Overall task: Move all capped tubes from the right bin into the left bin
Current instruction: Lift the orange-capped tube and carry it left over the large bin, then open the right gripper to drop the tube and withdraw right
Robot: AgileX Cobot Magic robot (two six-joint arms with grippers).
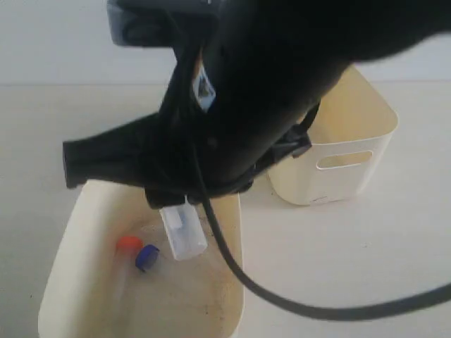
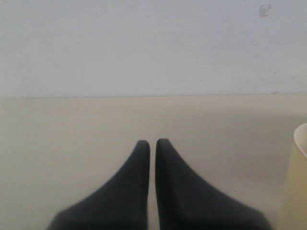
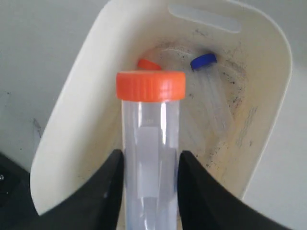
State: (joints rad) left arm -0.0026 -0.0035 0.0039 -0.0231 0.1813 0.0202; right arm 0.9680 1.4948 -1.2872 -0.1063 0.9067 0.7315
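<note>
My right gripper (image 3: 149,155) is letting go of a clear capped tube (image 3: 150,120) with an orange cap, held above the left bin (image 3: 91,72), whose floor is speckled black. Three more capped tubes lie inside that bin: two blue-capped ones (image 3: 206,76) and an orange-capped one (image 3: 147,63), partly hidden behind the held tube. In the exterior view the right arm reaches across over the left bin (image 1: 70,232), the held tube (image 1: 183,232) pointing down into it beside the orange cap (image 1: 129,243) and blue cap (image 1: 146,257). My left gripper (image 2: 152,142) is shut and empty over bare table.
The right bin (image 1: 352,134) stands at the back right; its inside is mostly hidden by the arm. A black cable (image 1: 282,299) loops from the arm across the table at the front. A cream bin rim (image 2: 298,182) shows beside the left gripper.
</note>
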